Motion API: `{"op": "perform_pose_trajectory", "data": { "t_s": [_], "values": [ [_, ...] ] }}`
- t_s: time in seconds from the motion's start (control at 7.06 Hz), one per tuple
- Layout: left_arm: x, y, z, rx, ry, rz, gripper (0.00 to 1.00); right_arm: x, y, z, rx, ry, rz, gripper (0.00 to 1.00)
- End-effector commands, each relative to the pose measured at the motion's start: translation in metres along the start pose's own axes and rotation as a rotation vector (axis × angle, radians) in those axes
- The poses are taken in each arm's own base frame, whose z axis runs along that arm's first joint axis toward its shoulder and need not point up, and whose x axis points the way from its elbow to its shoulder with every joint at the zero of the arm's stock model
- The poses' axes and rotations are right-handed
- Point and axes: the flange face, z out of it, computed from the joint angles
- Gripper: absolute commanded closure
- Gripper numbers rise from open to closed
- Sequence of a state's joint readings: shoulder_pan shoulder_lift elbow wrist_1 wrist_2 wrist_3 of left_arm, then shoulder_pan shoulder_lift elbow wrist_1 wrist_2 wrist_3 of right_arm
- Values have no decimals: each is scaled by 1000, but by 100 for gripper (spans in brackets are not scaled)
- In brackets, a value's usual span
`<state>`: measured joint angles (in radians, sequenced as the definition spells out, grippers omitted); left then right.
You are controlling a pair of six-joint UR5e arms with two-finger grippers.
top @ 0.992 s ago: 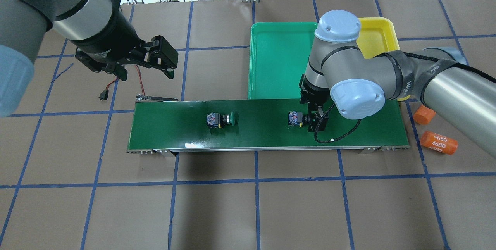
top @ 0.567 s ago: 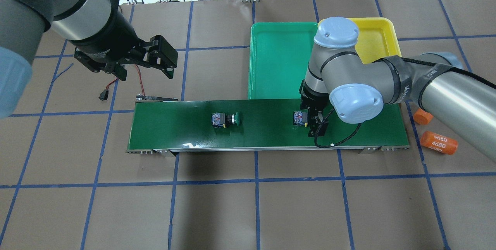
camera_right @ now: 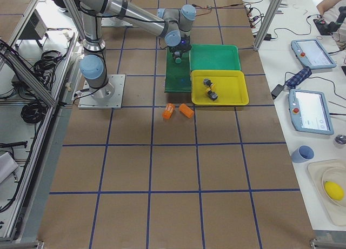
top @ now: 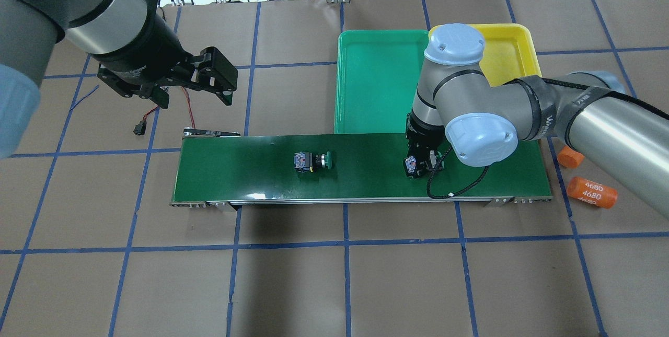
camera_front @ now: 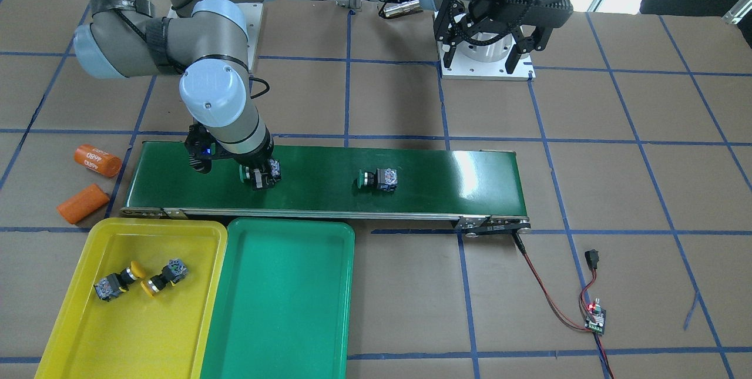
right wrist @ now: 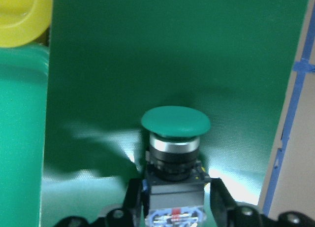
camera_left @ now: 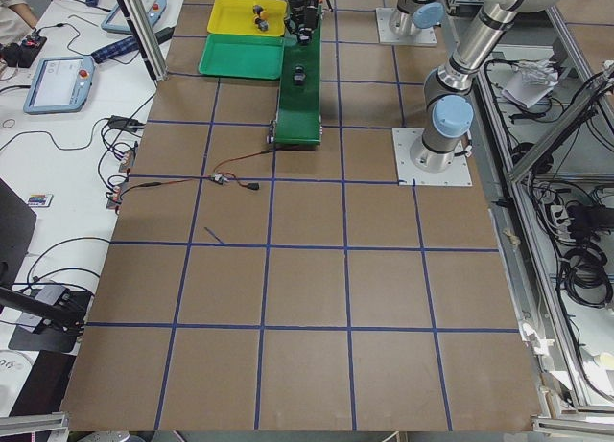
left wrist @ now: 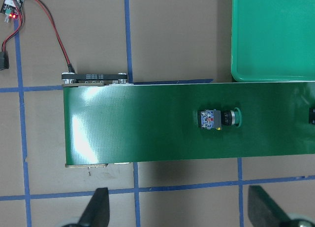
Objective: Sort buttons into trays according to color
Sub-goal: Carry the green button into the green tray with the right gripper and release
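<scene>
The right gripper (right wrist: pixel 172 210) has its two fingers (right wrist: pixel 133 200) closing around the black body of one green button (right wrist: pixel 175 122) on the dark belt (top: pixel 251 170), near the green tray (top: pixel 376 81), while the left gripper (left wrist: pixel 179 214) hangs wide open, holding nothing

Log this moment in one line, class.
left gripper open; right gripper straddling green button on belt, grip unclear; second green button mid-belt; two yellow buttons in yellow tray; green tray empty

green-capped button (right wrist: pixel 174 155) (black body) on dark-green belt (right wrist: pixel 147 49)
</scene>
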<state>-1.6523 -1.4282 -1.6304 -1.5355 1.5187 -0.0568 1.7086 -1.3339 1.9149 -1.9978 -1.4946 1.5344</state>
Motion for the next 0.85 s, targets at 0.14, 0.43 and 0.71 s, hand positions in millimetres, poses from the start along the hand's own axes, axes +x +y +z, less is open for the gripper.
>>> {"op": "perform_pose_trajectory", "data": {
  "t_s": [0.14, 0.43, 0.71],
  "values": [
    [0, 0, -1, 3, 0, 0, 0, -19, -15, -41, 87, -70, -94, 100],
    [0, 2, -1, 3, 0, 0, 0, -68, -18, -87, 122, -171, -267, 100],
    [0, 2, -1, 1, 0, 0, 0, -140, -30, -78, 176, -202, -356, 100]
  ]
}}
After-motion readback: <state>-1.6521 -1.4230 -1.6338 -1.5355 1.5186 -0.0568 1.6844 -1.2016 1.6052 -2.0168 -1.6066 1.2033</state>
